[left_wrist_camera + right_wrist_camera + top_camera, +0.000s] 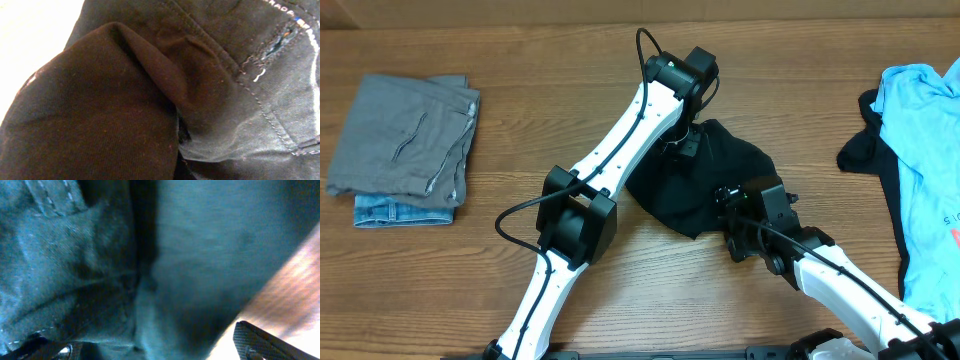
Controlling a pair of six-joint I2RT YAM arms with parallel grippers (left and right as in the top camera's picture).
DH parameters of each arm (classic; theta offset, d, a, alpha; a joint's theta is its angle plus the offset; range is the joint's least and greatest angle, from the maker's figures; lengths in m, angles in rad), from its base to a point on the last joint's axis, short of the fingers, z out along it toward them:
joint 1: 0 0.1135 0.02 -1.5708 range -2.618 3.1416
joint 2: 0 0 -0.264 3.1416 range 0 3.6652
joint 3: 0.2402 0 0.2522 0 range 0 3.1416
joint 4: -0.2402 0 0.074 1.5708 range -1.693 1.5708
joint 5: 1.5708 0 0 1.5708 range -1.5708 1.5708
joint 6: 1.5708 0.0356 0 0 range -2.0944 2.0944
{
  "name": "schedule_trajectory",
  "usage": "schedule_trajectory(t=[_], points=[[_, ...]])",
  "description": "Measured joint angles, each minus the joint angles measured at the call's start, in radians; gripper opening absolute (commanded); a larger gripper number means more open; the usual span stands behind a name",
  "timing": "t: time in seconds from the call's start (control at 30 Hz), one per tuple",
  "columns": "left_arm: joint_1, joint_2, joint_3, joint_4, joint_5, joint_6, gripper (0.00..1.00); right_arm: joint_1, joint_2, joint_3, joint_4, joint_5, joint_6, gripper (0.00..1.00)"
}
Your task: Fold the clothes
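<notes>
A crumpled black garment lies at the table's middle. My left gripper sits on its far edge. In the left wrist view black fabric fills the frame and covers the fingers, and its folds run together at the jaws, so it looks shut on the garment. My right gripper is at the garment's near right edge. Its two fingers are wide apart, open, with dark fabric between them.
A folded grey piece lies on a folded denim piece at the far left. A light blue T-shirt lies over another black piece at the right edge. The table is bare wood.
</notes>
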Motion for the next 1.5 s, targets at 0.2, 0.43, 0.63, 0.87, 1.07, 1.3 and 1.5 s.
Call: schedule_trajectory(t=[0.2,0.43,0.63,0.87,1.07,1.3,1.5], points=[[0.0,0.0,0.0,-0.003,0.0,0.003,0.04,0.0,-0.033,-0.001,-0.011,-0.04,-0.094,1.0],[0.0,0.0,0.0,-0.003,0.0,0.004,0.04,-0.004,-0.386,0.001,-0.115,0.014,-0.137,1.0],[0.0,0.0,0.0,-0.003,0.0,0.004,0.04,-0.019,-0.411,0.0,-0.29,0.103,0.023,1.0],[0.0,0.0,0.0,-0.018,0.0,0.004,0.04,-0.019,-0.108,-0.002,-0.026,0.079,0.087,1.0],[0.0,0.0,0.0,-0.035,0.0,0.013,0.04,-0.019,-0.032,0.0,-0.036,0.053,0.1,1.0],[-0.001,0.0,0.0,-0.022,0.008,0.026,0.04,-0.019,-0.032,0.001,-0.101,0.026,0.149,1.0],[-0.001,0.0,0.0,-0.022,0.008,0.026,0.04,-0.019,-0.015,0.001,-0.081,0.024,0.168,0.95]])
